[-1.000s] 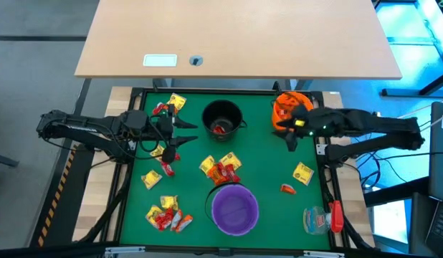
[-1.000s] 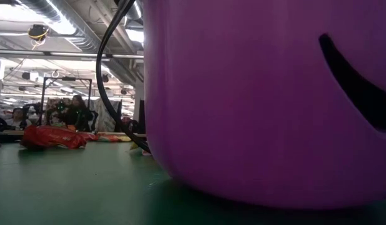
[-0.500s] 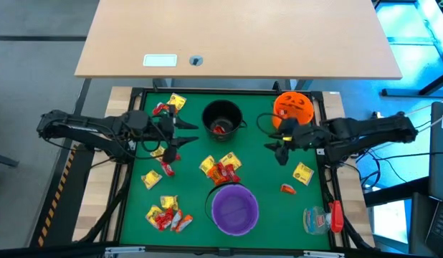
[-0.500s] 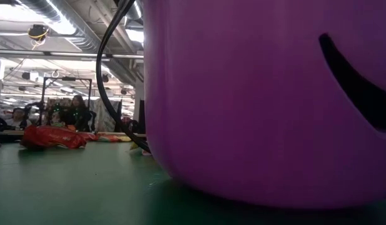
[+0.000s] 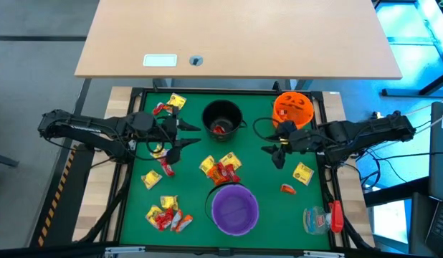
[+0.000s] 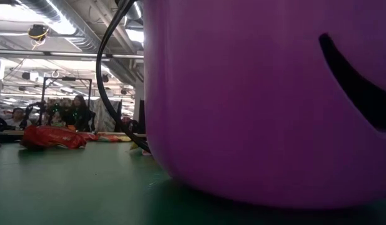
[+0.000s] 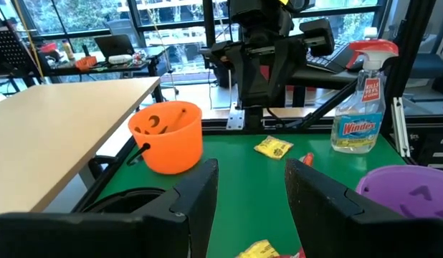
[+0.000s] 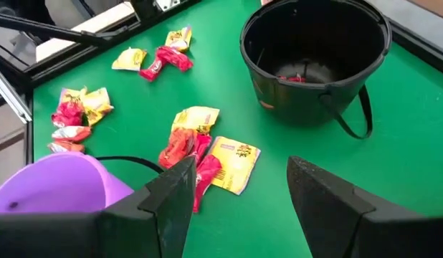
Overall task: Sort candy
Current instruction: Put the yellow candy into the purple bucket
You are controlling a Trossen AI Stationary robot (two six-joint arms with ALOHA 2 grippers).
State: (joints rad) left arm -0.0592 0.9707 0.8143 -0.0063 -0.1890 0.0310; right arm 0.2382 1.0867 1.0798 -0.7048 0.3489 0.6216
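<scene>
Small wrapped candies in yellow, red and orange lie scattered on the green mat: a middle cluster [image 5: 220, 168] [image 8: 207, 147], a near-left heap [image 5: 166, 215], some by the far-left corner [image 5: 169, 105], a yellow one [image 5: 302, 173] and an orange one [image 5: 288, 188] on the right. More red candy lies inside the black bucket [image 5: 222, 118]. My left gripper [image 5: 186, 135] [image 7: 250, 193] hovers open left of the black bucket. My right gripper [image 5: 273, 153] [image 8: 239, 197] hovers open near the orange bucket [image 5: 292, 108], facing the middle cluster.
A purple bucket [image 5: 234, 208] [image 6: 268, 100] stands at the mat's near middle and fills the low view. A clear spray bottle with a red part [image 5: 322, 218] stands in the near-right corner. A raised frame [image 5: 128, 179] edges the mat. A wooden table [image 5: 236, 36] stands beyond.
My right gripper has moved from beside the orange bucket toward the table's left and near side, coming over the open mat between the orange bucket and the middle candy cluster. The candies and buckets have stayed in place.
</scene>
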